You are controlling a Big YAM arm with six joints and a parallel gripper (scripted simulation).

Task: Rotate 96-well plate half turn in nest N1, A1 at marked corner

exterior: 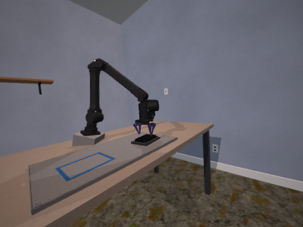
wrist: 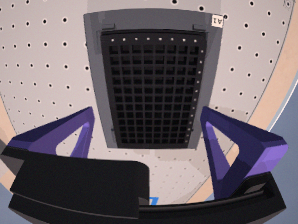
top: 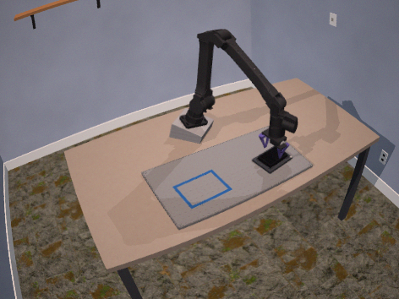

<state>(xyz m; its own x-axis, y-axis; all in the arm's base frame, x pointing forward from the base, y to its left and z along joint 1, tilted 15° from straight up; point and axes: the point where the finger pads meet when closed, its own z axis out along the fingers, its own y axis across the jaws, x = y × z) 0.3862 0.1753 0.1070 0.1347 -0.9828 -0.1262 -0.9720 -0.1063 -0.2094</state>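
1. The robot arm (top: 249, 63) is matte black, built from long slim links joined by rounded cylindrical joints.
2. Its gripper (wrist: 149, 139) has two purple triangular fingers with open centres.
3. A black, blocky wrist housing (exterior: 147, 109) carries them.

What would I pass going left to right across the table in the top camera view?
Blue taped outline → arm's grey base block → open gripper above the black well plate in its nest.
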